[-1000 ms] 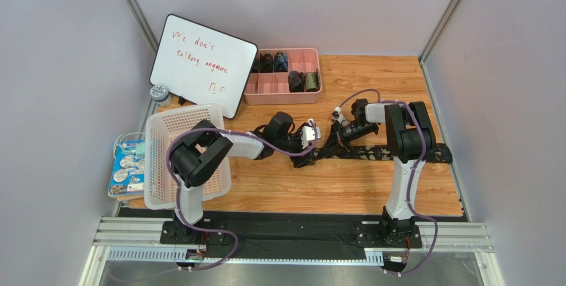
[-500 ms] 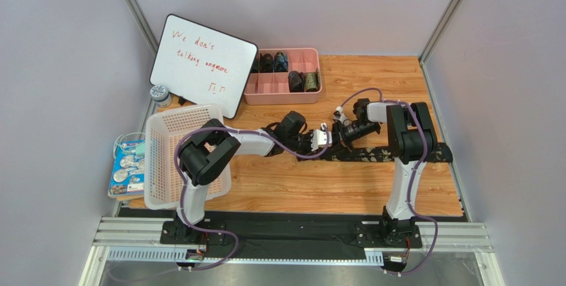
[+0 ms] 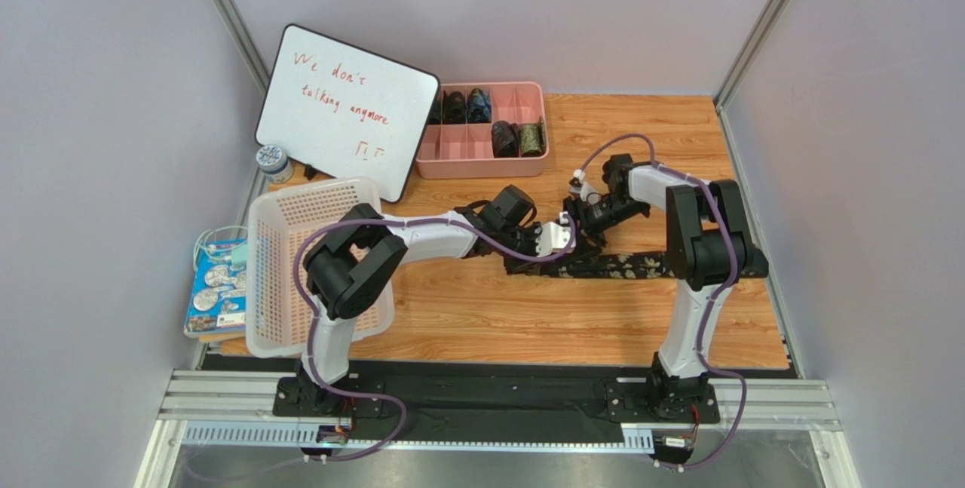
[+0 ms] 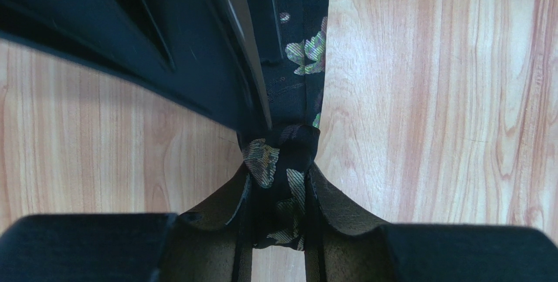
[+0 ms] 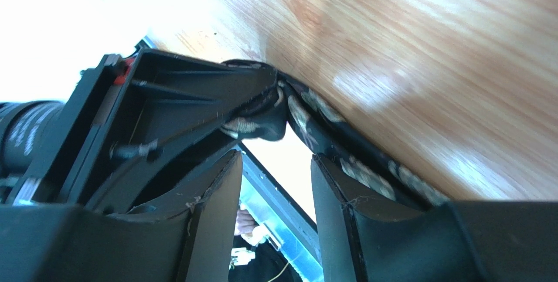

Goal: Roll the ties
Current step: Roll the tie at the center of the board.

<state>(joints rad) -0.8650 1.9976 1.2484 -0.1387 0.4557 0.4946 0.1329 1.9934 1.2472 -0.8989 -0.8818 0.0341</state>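
Top external view: the left pincer [image 3: 558, 241], clenched on the bunched end of the tie [image 3: 634, 266], has hardly moved along the length lying on the worktop [image 3: 498, 318], while the right pincer [image 3: 580, 217] beside it seems released, jaws apart.

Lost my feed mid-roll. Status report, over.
Left gripper shut on tie, bunched end. Right gripper open alongside. Nothing blocking.

1. Right arm [image 3: 680, 324]: white links, bulky black joints, purple cable [image 3: 613, 144] looping alongside.
2. Left arm [image 3: 425, 241]: same white-and-black build, purple cable.
3. Left gripper [image 4: 278, 177]: dark, wedge-shaped fingers.
4. Black base plates [image 3: 363, 400].
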